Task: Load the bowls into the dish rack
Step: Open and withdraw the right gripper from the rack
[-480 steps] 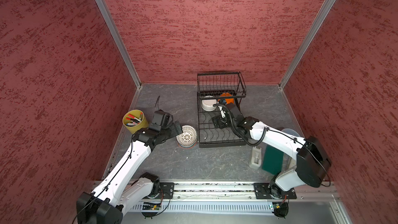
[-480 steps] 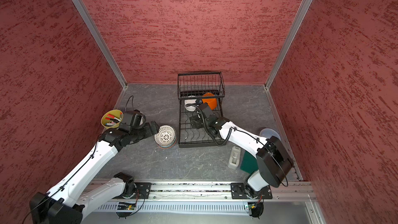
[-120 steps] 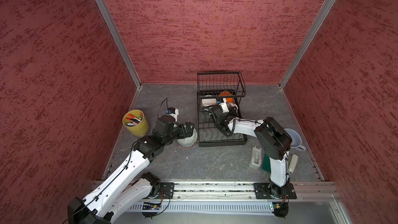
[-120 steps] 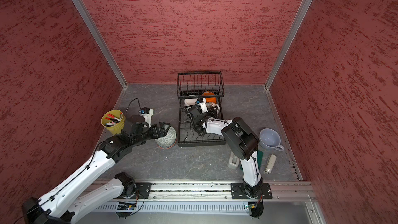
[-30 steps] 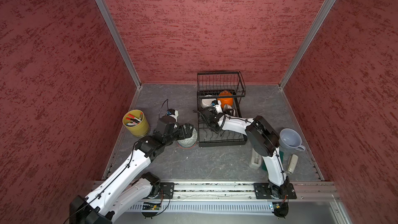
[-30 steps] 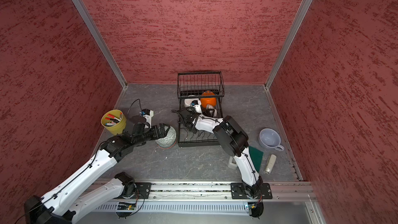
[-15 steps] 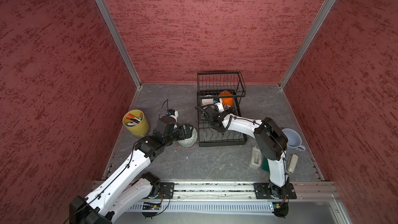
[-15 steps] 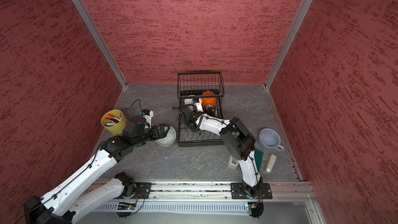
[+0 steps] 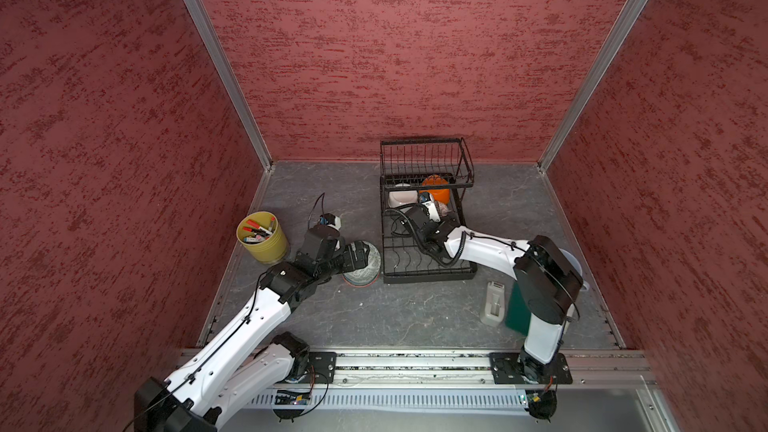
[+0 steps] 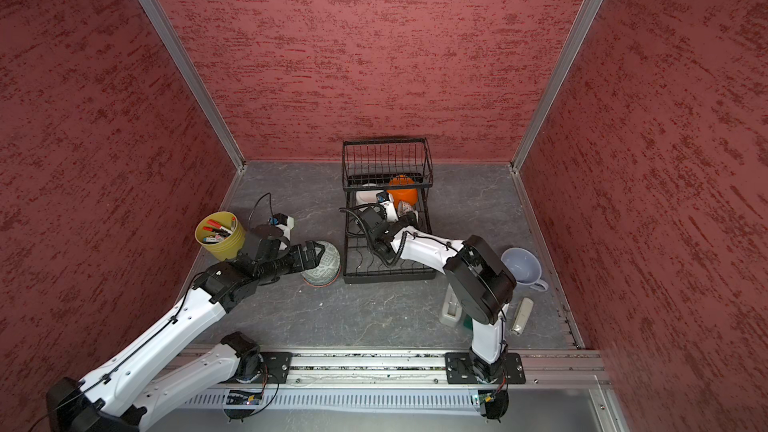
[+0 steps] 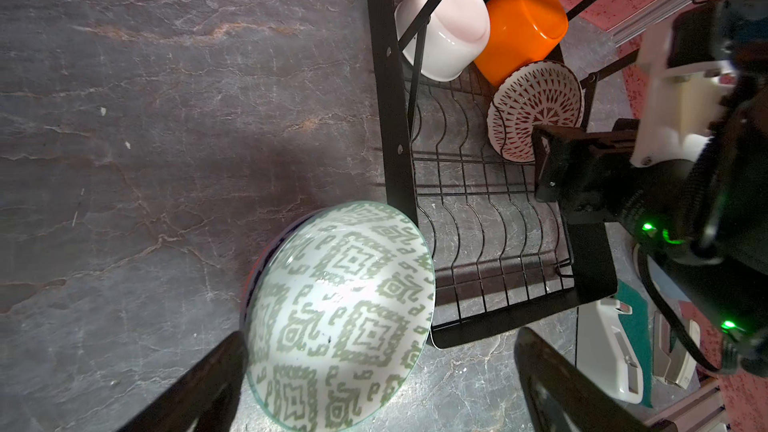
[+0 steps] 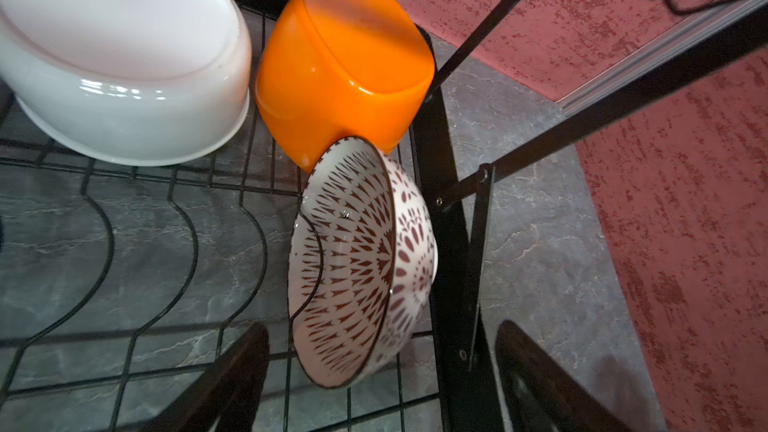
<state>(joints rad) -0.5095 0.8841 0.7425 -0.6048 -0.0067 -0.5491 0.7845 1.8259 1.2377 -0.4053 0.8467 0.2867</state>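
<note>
The right gripper point(image 12: 382, 328) had its jaws wide apart on either side of a red-patterned bowl point(image 12: 361, 251). A gap showed between each finger and the bowl, so it held nothing. That bowl stood on its edge in the dish rack point(image 12: 446, 243), leaning against the side rail, right beside the overturned orange bowl point(image 12: 340, 56). A white bowl point(image 12: 124, 56) lay tilted just beside the orange one. In both top views this group sat just right of centre, under the rack's raised basket point(image 9: 424, 155).

The left gripper point(image 11: 380, 336) was spread fully around a green-patterned bowl point(image 11: 345, 305), the top one of a stack on the grey floor point(image 11: 145, 118). One finger point(image 11: 208, 376) was right at the bowl's rim, though contact could not be told. The other stood well clear, so nothing was gripped. In a top view the stack point(image 9: 365, 272) sat left of centre, just beside the rack's front left corner.
</note>
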